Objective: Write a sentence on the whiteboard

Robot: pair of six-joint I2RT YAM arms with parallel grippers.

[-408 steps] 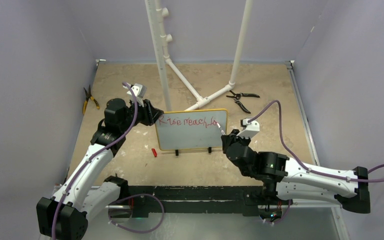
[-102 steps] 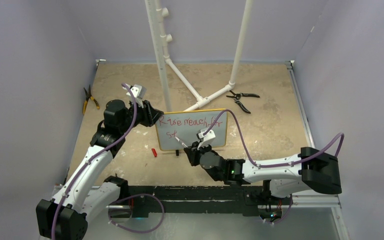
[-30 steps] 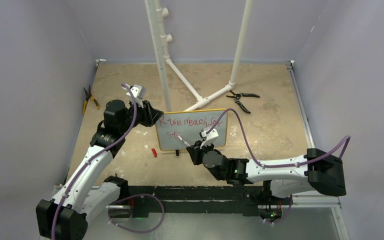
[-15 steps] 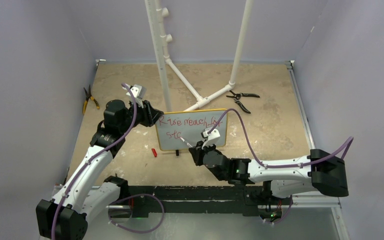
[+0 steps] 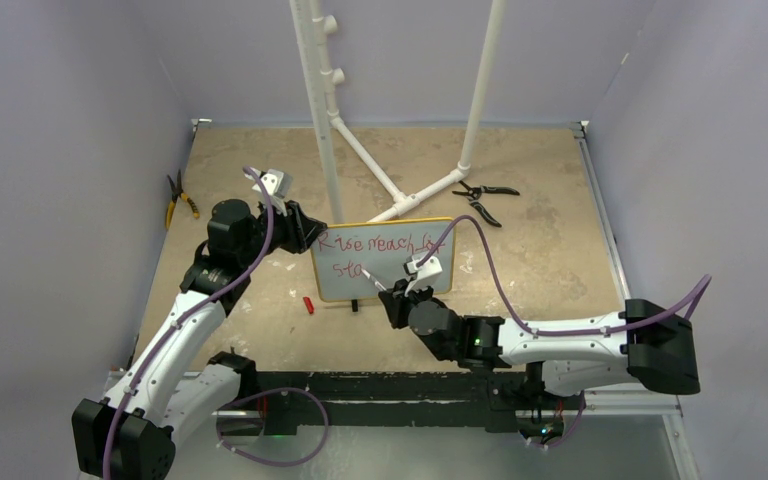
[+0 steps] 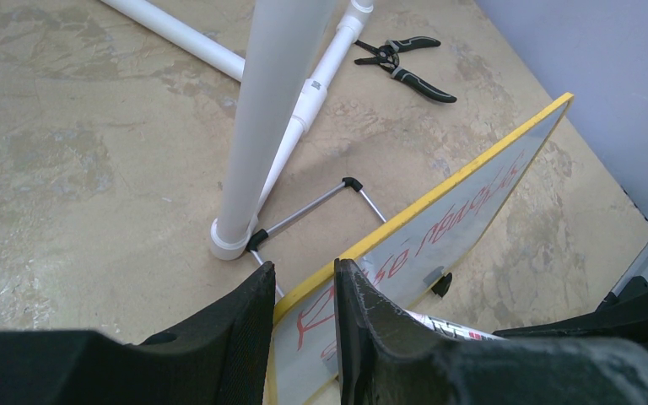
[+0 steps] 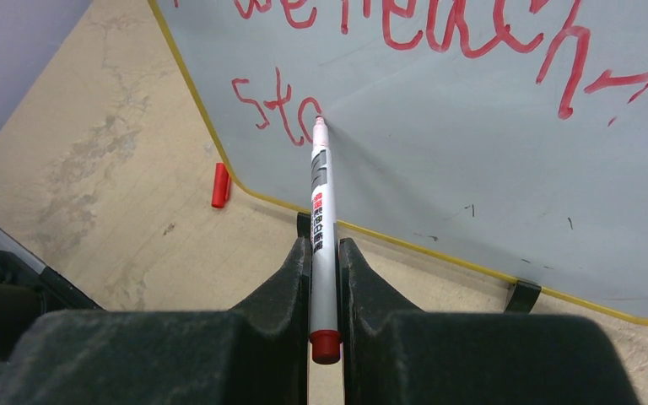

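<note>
The right claw point(image 7: 324, 251) grips the pen point(image 7: 319, 181), and the board point(image 7: 472, 160) ahead of it now shows perhaps a new "a", leaving "stars" half-written.

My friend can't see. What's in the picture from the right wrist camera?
The right claw pinches a marker whose tip is at the yellow-framed whiteboard, just after the red letters "sto", under a longer red line. A small red cap lies on the tan table to the left.
</note>
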